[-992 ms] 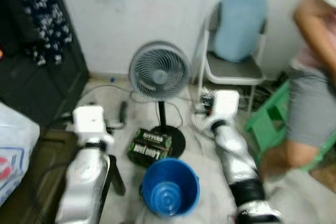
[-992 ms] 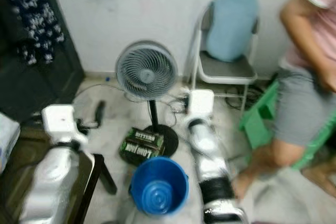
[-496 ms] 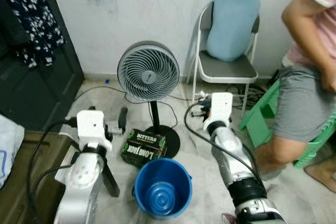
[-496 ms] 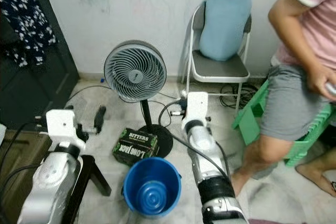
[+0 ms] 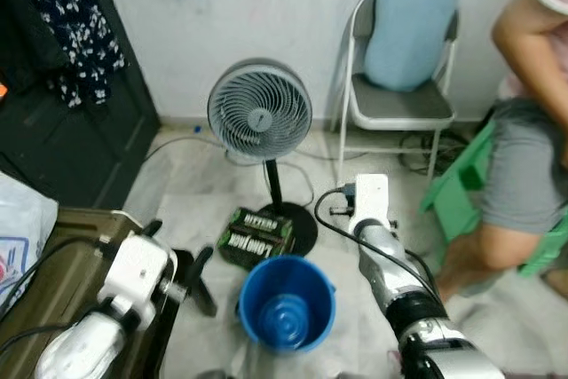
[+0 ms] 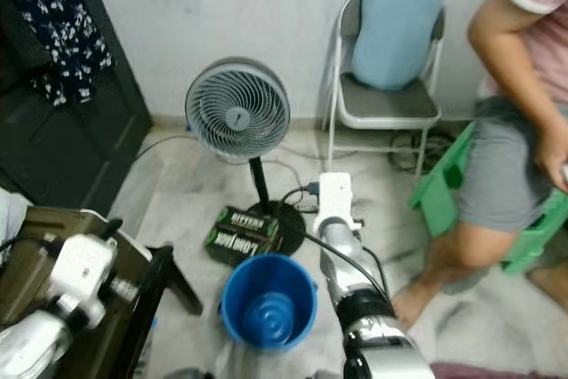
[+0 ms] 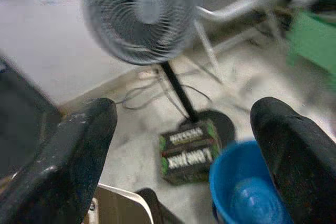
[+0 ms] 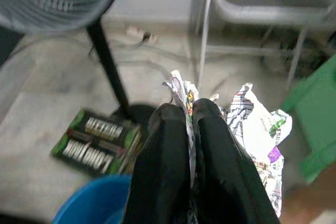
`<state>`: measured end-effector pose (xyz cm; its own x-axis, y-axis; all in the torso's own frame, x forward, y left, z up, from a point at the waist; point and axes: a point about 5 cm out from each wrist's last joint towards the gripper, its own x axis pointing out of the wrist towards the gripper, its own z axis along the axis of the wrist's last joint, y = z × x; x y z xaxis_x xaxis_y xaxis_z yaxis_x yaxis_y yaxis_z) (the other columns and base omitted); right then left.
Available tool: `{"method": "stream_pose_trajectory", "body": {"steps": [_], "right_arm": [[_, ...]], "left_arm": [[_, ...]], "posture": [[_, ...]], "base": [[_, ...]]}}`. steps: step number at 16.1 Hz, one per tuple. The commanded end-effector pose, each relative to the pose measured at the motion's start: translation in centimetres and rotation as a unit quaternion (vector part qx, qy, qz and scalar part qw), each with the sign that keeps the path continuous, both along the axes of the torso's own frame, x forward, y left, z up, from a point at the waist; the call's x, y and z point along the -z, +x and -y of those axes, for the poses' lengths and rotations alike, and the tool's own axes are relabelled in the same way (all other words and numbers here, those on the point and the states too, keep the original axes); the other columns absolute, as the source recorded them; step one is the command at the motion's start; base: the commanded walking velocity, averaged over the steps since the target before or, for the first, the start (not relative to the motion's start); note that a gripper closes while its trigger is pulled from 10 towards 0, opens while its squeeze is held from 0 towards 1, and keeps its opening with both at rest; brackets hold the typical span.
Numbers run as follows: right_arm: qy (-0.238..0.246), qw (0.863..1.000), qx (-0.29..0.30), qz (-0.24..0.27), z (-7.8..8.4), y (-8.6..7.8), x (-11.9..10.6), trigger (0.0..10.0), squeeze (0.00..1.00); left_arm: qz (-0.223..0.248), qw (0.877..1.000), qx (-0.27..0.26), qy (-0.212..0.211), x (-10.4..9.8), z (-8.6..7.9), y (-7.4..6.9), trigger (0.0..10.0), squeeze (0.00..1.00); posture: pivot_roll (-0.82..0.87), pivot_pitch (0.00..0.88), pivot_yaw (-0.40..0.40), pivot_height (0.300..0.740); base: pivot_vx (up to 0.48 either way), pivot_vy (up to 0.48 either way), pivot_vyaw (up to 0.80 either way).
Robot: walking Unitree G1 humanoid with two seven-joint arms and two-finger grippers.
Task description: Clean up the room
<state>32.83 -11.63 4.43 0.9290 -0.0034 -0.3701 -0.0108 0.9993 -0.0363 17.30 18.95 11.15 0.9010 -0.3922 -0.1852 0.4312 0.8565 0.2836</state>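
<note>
— Where was the crumpled wrapper (image 8: 251,124)?

— Pinched between the closed black fingers (image 8: 163,171) of the right gripper (image 8: 188,109), hanging above the floor beside the blue bucket (image 5: 287,301), with the fan's round base and the green-and-black box (image 5: 258,234) just beyond.

— And the left gripper (image 7: 186,129)?

— Its fingers (image 7: 68,156) stood spread wide, holding nothing. It was raised over the edge of a dark case (image 5: 62,264), looking toward the fan (image 5: 259,116), the box and the bucket.

— What else was around?

— A folding chair (image 5: 399,104) with a blue cushion (image 5: 411,24) against the wall, a green stool (image 5: 457,197) beside it, and a person (image 6: 519,122) in grey shorts at the robot's right. Cables trailed across the floor.
</note>
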Motion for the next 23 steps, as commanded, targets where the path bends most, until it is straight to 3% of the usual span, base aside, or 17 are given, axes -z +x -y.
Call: {"method": "stream_pose_trajectory", "body": {"steps": [1,6,7,9,16,17,18,23], "right_arm": [[0.0,1.0,-0.009,-0.013,-0.9,0.3,0.0,10.0,0.0],[0.006,0.996,-0.032,-0.081,-3.0,-0.4,1.6,10.0,0.0],[-0.021,0.994,-0.047,-0.092,-3.8,-0.7,1.9,10.0,0.0],[-0.038,0.992,-0.062,-0.098,-4.5,-1.0,2.2,10.0,0.0],[-0.005,0.991,-0.078,-0.108,-6.4,-1.3,2.1,10.0,0.0],[-0.001,0.991,-0.077,-0.107,-6.3,-1.2,2.1,10.0,0.54],[0.006,0.992,-0.074,-0.105,-6.3,-1.1,2.0,10.0,1.0],[0.005,0.993,-0.06,-0.098,-5.4,-0.9,2.0,10.0,1.0]], "left_arm": [[0.005,1.0,0.014,0.0,-0.9,0.1,-0.4,10.0,0.0],[-0.021,0.999,0.007,0.029,-2.1,-2.0,-2.5,10.0,0.0],[-0.027,0.999,0.011,0.036,-2.5,-2.3,-3.0,10.0,0.0],[-0.032,0.998,0.013,0.043,-2.9,-2.6,-3.3,10.0,0.0],[-0.044,0.998,0.014,0.052,-3.6,-3.0,-3.7,10.0,0.0],[-0.044,0.998,0.013,0.05,-3.6,-3.0,-3.6,10.0,0.0],[-0.044,0.998,0.013,0.049,-3.6,-2.9,-3.7,10.0,0.0],[-0.042,0.998,0.015,0.047,-3.6,-2.6,-3.4,10.0,0.0]], "posture": [[0.15,0.145,0.071,0.74],[0.25,0.201,0.126,0.74],[0.27,0.215,0.142,0.74],[0.28,0.221,0.151,0.74],[0.3,0.239,0.159,0.74],[0.3,0.239,0.157,0.74],[0.3,0.237,0.156,0.74],[0.29,0.236,0.153,0.74]], "base": [[0.0,0.0,0.0],[0.0,0.0,0.0],[0.0,0.0,0.0],[0.0,0.0,0.0],[0.0,0.0,0.0],[0.0,0.0,0.0],[0.0,0.0,0.0],[0.0,0.0,0.0]]}}
